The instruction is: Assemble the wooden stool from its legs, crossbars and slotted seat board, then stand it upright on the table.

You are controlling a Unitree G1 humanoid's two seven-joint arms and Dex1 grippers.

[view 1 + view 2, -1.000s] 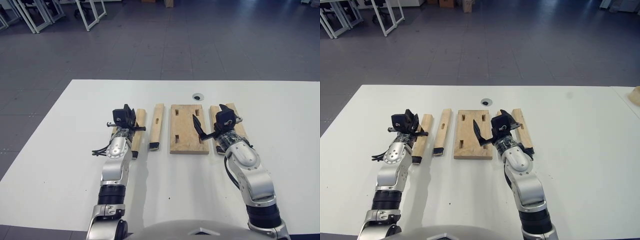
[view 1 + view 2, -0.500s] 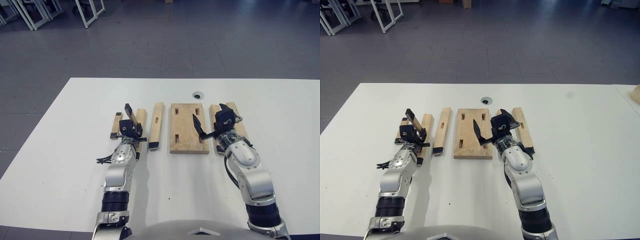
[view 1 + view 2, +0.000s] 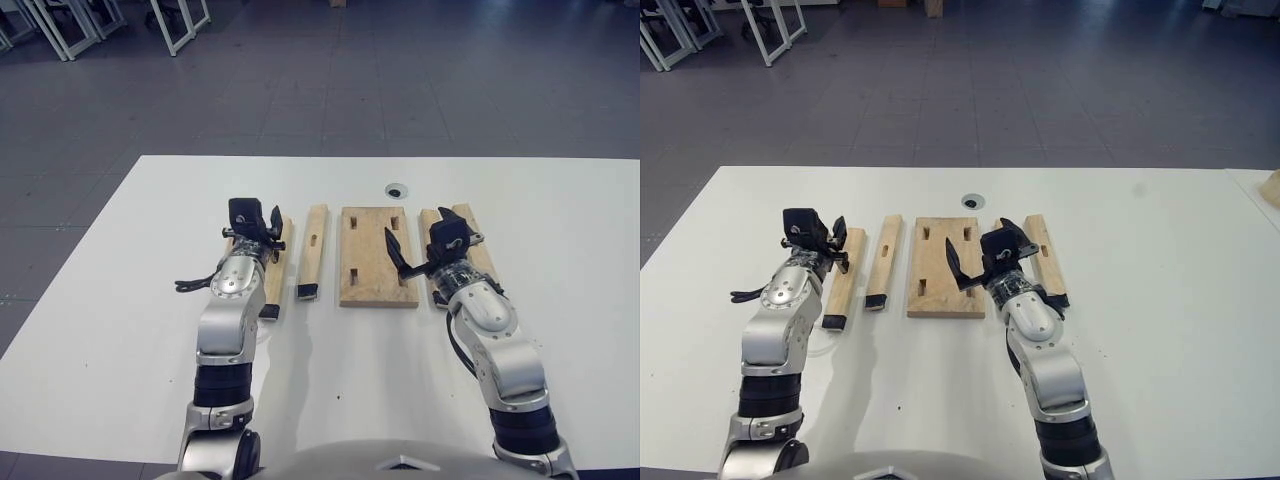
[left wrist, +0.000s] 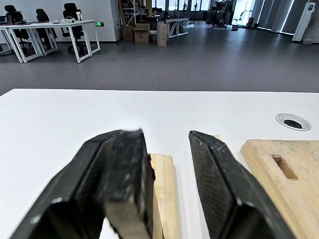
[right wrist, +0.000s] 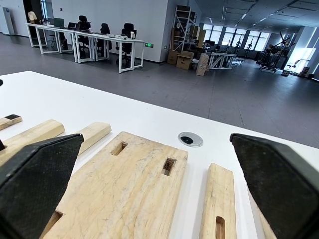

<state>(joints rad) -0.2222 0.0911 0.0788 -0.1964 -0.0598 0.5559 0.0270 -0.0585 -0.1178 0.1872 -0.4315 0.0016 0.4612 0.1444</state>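
Note:
The slotted seat board [image 3: 376,256] lies flat mid-table. Left of it lie two wooden bars with black ends, one nearer the board [image 3: 313,250] and one farther left [image 3: 272,275]. Two more bars [image 3: 465,232] lie right of the board. My left gripper [image 3: 258,224] holds a short black-ended piece over the far end of the leftmost bar; in the left wrist view that piece [image 4: 164,191] lies between the fingers [image 4: 219,184]. My right gripper [image 3: 421,242] stands open above the board's right edge, and the board [image 5: 119,194] spreads below it.
A round cable grommet [image 3: 397,190] sits in the white table [image 3: 130,300] just beyond the board. Free tabletop lies in front of the parts and to both sides. Desks and chairs [image 5: 94,42] stand far back in the room.
My left gripper drew back and tilted, then swung forward over the far end of the leftmost bar, covering a short piece seen earlier. The right arm stayed put.

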